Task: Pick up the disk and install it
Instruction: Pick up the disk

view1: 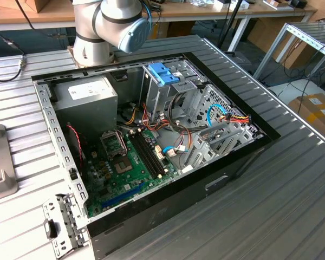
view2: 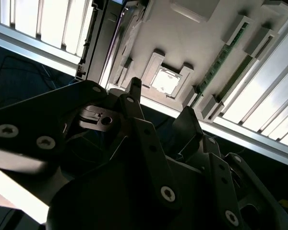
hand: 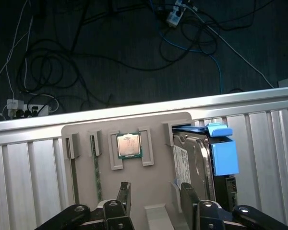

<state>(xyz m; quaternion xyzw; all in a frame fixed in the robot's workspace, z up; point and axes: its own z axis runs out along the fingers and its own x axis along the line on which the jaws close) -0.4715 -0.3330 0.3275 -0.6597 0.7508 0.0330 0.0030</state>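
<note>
In the first wrist view the disk, a silver-grey metal drive with bright blue rails, lies in a slot at one end of a grey holder tray. My gripper hovers over the tray, open, with nothing between its fingers. One dark fingertip is just beside the disk's labelled edge and the other is near the processor slot. In the second wrist view the gripper's dark linkages fill the foreground, with the fingers spread apart.
The tray also holds a processor chip and a memory stick. In the exterior view the open computer case lies on the ribbed table, with its drive cage and blue clip, power-supply box and motherboard. The arm's base stands behind it.
</note>
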